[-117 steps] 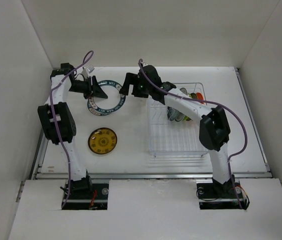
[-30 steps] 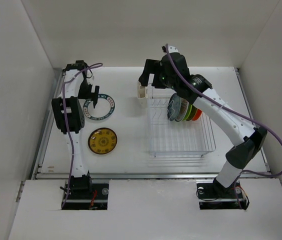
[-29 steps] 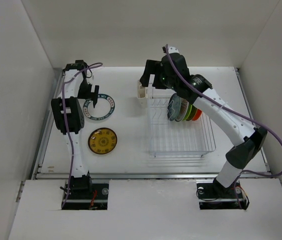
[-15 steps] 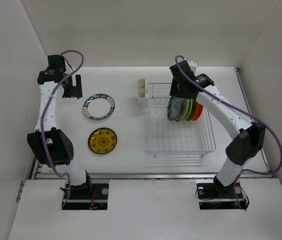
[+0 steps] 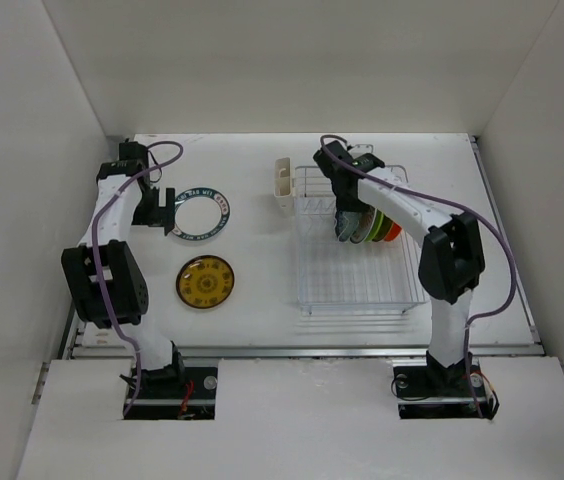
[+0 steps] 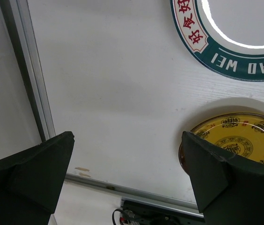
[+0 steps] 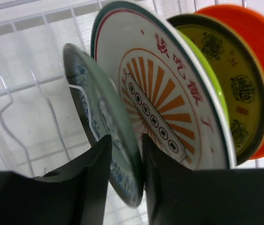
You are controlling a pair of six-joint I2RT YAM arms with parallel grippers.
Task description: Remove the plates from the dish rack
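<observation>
**Spotter:** Which plate are you on, and why that one?

**Operator:** My right hand [image 7: 125, 157] is down inside the dish rack [image 5: 354, 278], on the teal patterned plate [image 7: 99, 117]. It stands at the open end of the row, so I can reach its rim without pushing past the others. Behind it, the white plate with the orange sunburst [image 7: 167, 101], the lime green plate [image 7: 225, 84] and the orange plate [image 7: 257, 56] are all upright on edge in the ribs.

**Spotter:** Do you have a grip?

**Operator:** As far as I can see, yes. The jaws are drawn in narrow, one finger on each face of the plate's lower rim, with no gap showing on either side. I judge that to be a pinch, though the plate hasn't left its slot.

**Spotter:** And the other arm?

**Operator:** My left hand [image 6: 127, 140] is spread as wide as it goes and holds nothing. It hangs over the counter [image 5: 252, 270] just beside the teal-rimmed plate [image 5: 199, 213], with the yellow patterned plate [image 5: 205, 282] nearer to me. Both of those lie flat, well apart from the rack, which leaves me a landing area on that side.

**Spotter:** What's the risk on the lift?

**Operator:** The sunburst plate leans close behind mine. I'd pull straight up along the ribs so I don't drag it along.
</observation>
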